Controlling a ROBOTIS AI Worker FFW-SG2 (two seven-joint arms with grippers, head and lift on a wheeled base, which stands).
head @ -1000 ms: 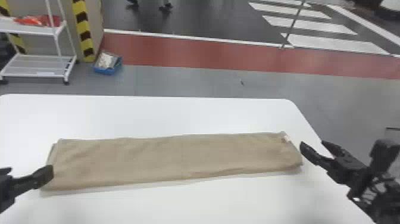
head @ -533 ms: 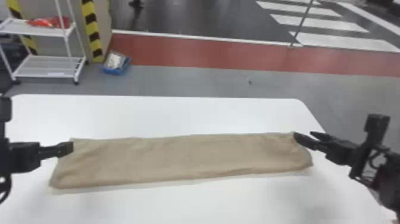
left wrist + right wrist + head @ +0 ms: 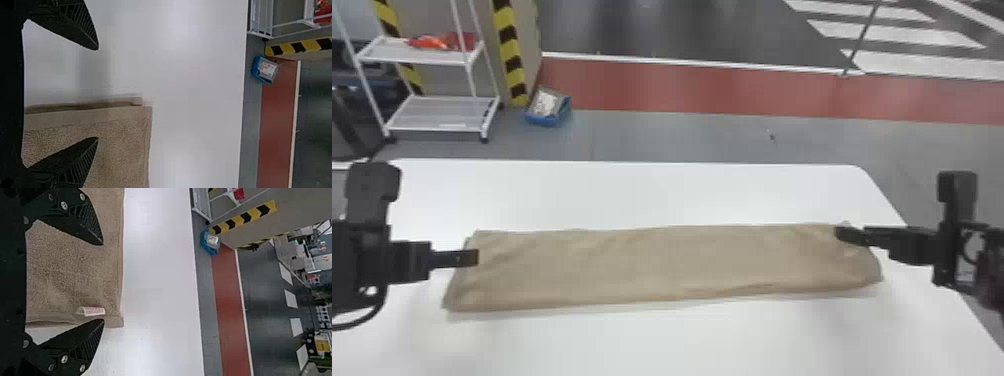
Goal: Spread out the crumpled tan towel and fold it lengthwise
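The tan towel (image 3: 662, 265) lies flat as a long strip across the white table, in the head view. Over its left end stands my left gripper (image 3: 474, 257); my right gripper (image 3: 842, 235) is over its right end. In the left wrist view the left gripper (image 3: 98, 94) is open, its two fingers on either side of the edge of the towel (image 3: 121, 145). In the right wrist view the right gripper (image 3: 103, 282) is open too, above the other end of the towel (image 3: 66, 270), near a small white tag (image 3: 93, 311).
The white table (image 3: 632, 192) has its far edge beyond the towel, with a rounded corner at the far right. On the floor behind stand a white shelf cart (image 3: 439, 112) and a blue box (image 3: 544, 119) beside a striped post.
Both grippers have moved toward the table's far side, the left one also inward over the towel's end. The head view has shifted slightly. The towel keeps its strip shape.
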